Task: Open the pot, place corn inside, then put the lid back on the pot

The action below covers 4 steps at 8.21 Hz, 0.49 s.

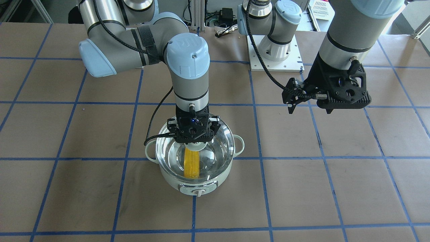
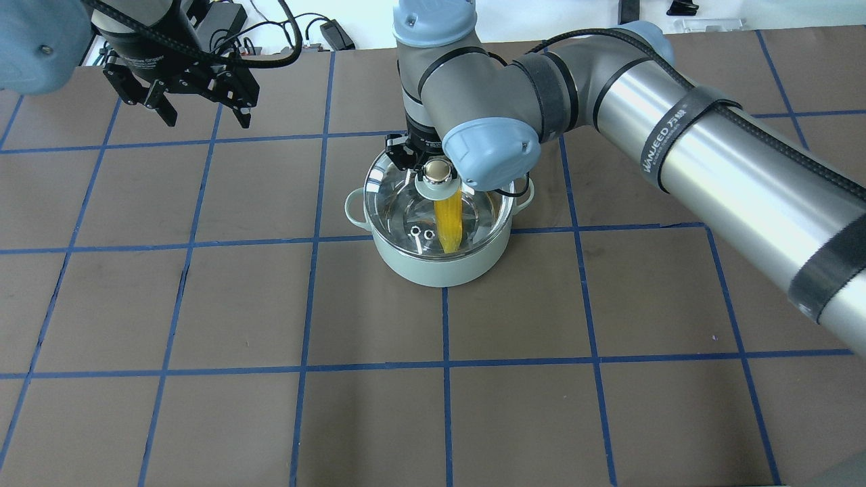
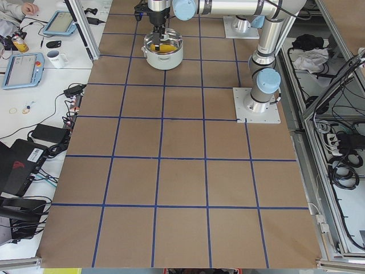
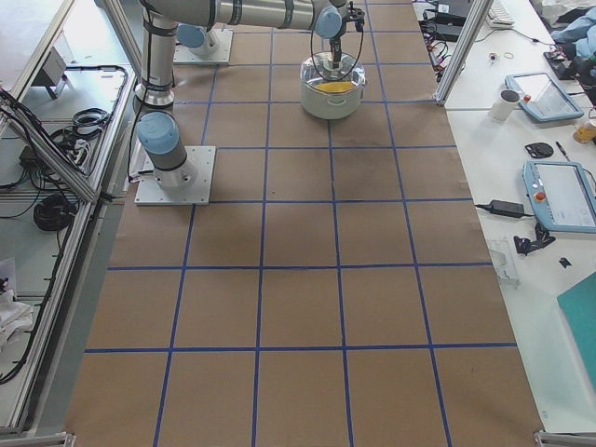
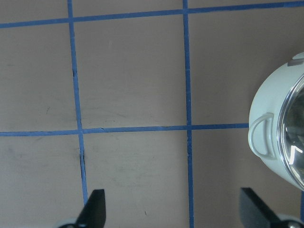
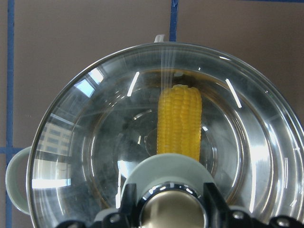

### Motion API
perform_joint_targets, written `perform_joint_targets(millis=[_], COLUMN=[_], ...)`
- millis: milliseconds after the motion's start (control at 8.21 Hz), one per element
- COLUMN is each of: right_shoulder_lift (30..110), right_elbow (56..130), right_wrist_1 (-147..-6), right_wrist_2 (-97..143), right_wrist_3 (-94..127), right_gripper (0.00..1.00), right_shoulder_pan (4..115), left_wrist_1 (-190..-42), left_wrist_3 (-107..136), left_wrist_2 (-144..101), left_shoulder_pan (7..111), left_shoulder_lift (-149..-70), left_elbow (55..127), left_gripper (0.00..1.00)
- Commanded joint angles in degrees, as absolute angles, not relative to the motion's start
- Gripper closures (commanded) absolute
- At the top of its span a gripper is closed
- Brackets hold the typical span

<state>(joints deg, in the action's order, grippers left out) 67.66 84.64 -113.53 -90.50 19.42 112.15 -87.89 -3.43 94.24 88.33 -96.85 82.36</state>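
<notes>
Corn [image 6: 179,121]: lies inside pot [image 2: 433,267], mid-surface [image 2: 203,304], beneath glass lid [image 6: 85,142] set over it as closure; rim seating unclear. Right claw [image 6: 169,209]: clamped on lid knob [image 2: 438,170], which hides one corn end. Left claw [image 2: 206,122]: spread wide, empty, well apart, likely parked clear

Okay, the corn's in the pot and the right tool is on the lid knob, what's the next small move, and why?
Probably open the right tool and lift it straight up. The lid looks seated level on the rim of the pot, with the corn lying under the glass. The tool appears closed on the knob, so only the release seems left.
</notes>
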Motion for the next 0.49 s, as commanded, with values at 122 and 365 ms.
perform_joint_targets(millis=[122,365], right_shoulder_lift=[67.59,67.59], right_elbow=[84.99,85.69], right_wrist_1=[-114.17,-114.87], right_wrist_2=[-90.62,-90.7], right_wrist_3=[19.34,19.34], right_gripper=[0.95,0.95], right_shoulder_pan=[112.15,112.06], left_wrist_1=[-87.89,-87.71], left_wrist_3=[-3.43,-3.34], left_wrist_2=[94.31,94.31], left_shoulder_pan=[88.33,88.33], left_shoulder_lift=[-96.86,-96.94], left_elbow=[82.35,82.44], left_gripper=[0.0,0.0])
